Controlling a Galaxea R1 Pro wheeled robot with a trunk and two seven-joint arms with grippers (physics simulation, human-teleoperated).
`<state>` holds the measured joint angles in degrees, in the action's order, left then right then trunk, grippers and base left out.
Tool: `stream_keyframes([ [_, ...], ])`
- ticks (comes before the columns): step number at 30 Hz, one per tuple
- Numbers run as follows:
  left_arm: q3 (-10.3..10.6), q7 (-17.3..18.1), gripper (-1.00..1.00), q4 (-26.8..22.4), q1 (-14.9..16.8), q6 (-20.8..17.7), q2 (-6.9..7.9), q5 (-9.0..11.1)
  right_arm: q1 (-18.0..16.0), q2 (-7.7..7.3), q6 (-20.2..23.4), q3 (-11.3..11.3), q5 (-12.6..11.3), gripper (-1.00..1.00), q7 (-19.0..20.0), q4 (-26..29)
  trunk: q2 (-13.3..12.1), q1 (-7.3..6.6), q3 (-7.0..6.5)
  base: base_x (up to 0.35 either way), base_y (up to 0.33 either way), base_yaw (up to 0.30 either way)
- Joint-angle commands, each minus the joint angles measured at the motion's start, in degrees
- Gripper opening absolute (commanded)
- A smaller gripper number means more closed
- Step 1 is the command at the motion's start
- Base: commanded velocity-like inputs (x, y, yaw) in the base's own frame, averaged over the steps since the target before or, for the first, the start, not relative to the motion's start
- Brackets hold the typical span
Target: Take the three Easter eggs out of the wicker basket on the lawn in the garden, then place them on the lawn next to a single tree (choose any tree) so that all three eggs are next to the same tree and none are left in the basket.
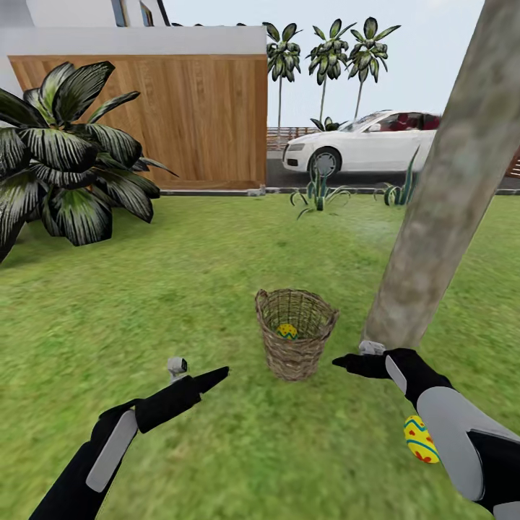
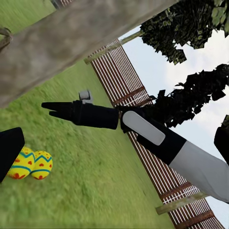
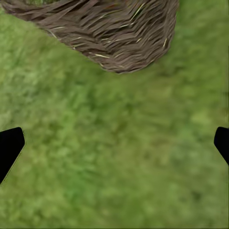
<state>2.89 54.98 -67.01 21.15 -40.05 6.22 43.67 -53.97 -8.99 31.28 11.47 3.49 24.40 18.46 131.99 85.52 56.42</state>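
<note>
Yellow, one Easter egg (image 1: 287, 331) lay inside the wicker basket (image 1: 295, 334); two more (image 2: 31, 164) sat on the lawn (image 1: 180, 289) near the tree (image 1: 448, 195) — apparently already delivered. Right gripper (image 1: 339, 362) hovered beside the basket, fingers spread; left gripper (image 1: 222, 372) — open and empty.

- Front garden of a house: mown lawn (image 1: 180, 289), broad-leaved shrub (image 1: 65, 166), tree trunk (image 1: 448, 195).
- Timber-clad wall (image 1: 202, 115), slatted fence (image 2: 143, 119), white car (image 1: 361, 144) on the driveway, palms (image 1: 328, 50) beyond.
</note>
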Motion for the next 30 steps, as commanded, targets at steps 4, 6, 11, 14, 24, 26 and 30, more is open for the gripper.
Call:
stream_keyframes([
  [4, 0.11, -0.05, 1.00, 0.03, 0.03, -0.38, 0.03, 0.45, -0.04, 0.03, 0.36, 0.40, 0.37, 1.00, 0.30, 0.09, 0.02, 0.00, 0.05, 0.098, 0.305, 0.000],
  [6, 0.10, -0.05, 1.00, 0.05, 0.03, -0.38, 0.03, 0.45, -0.06, 0.03, 0.36, 0.40, 0.37, 1.00, 0.30, 0.09, 0.02, 0.00, 0.05, 0.114, 0.302, -0.038],
  [11, 0.10, -0.05, 1.00, 0.21, 0.03, -0.40, 0.03, 0.45, -0.05, -0.05, 0.36, 0.48, 0.36, 1.00, 0.30, 0.09, 0.02, 0.00, 0.01, 0.120, 0.226, -0.209],
  [14, 0.10, -0.05, 1.00, 0.53, 0.03, -0.50, 0.02, 0.45, -0.06, -0.06, 0.36, 0.48, 0.31, 1.00, 0.30, 0.09, 0.02, 0.00, -0.05, 0.033, 0.050, -0.269],
  [24, 0.10, 1.66, 1.00, 0.54, 0.03, -0.61, 0.16, 0.59, -0.07, -0.06, 0.48, 0.49, 0.29, 1.00, 0.30, 0.09, -1.58, -0.88, -1.04, 0.003, 0.004, -0.277],
  [26, 0.07, 3.29, 1.00, 0.61, 0.03, -0.63, 0.13, 0.55, -0.03, -0.06, 0.51, 0.49, 0.29, 1.00, 0.30, 0.09, -2.39, -1.32, -1.44, 0.000, 0.000, -0.210],
  [30, 0.02, 4.20, 1.00, 0.64, 0.03, -0.70, 0.11, 0.51, -0.02, -0.06, 0.56, 0.49, 0.29, 1.00, 0.30, 0.09, -3.99, -2.20, -2.18, 0.000, 0.000, -0.059],
])
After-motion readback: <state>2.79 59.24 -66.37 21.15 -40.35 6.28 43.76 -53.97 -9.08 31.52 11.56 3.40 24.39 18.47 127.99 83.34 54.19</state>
